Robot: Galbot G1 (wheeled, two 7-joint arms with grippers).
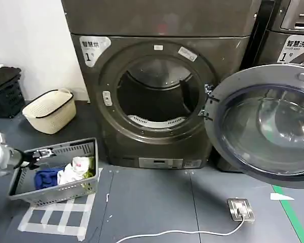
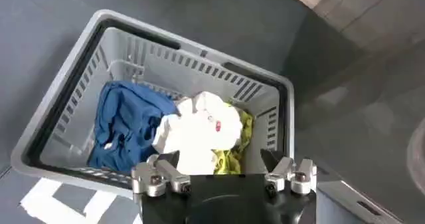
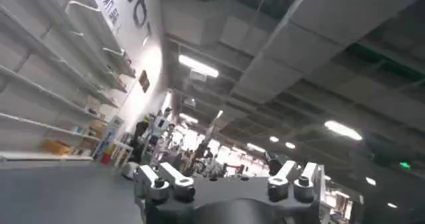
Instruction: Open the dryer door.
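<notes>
1. Far left of the head view: a black crate (image 1: 5,93) stands against the white wall, with a cream wicker basket (image 1: 48,110) on the dark floor just beside it.
2. Left gripper (image 1: 42,154): positioned at the lower left, over the rim of a grey laundry basket (image 1: 20,185). In the left wrist view the left gripper (image 2: 224,164) has its fingers spread apart, grasping nothing, with the basket directly below.
3. Basket contents: a blue garment (image 2: 123,122), a white garment (image 2: 199,129) and a yellow-green cloth (image 2: 236,149), lying together and touching. White tape marks (image 1: 58,217) lie on the floor under and in front of the basket.
4. Dryer (image 1: 162,96): stands at centre, front panel dark grey, a label reading "1" at its upper left. The round drum opening (image 1: 157,96) is fully exposed.
5. Dryer door (image 1: 263,126): swung wide open to the right of the opening, hinged at the opening's right edge, its glass face turned toward the camera.
6. Floor, lower right: a small metal plate (image 1: 240,209) with a white cable (image 1: 177,234) running leftward from it; a green tape line (image 1: 294,217) beyond.
7. Right gripper (image 3: 229,179): in the right wrist view its fingers stand apart and empty, pointed up at a ceiling with strip lights.
8. A second machine (image 1: 289,30) stands behind the open door at far right.
</notes>
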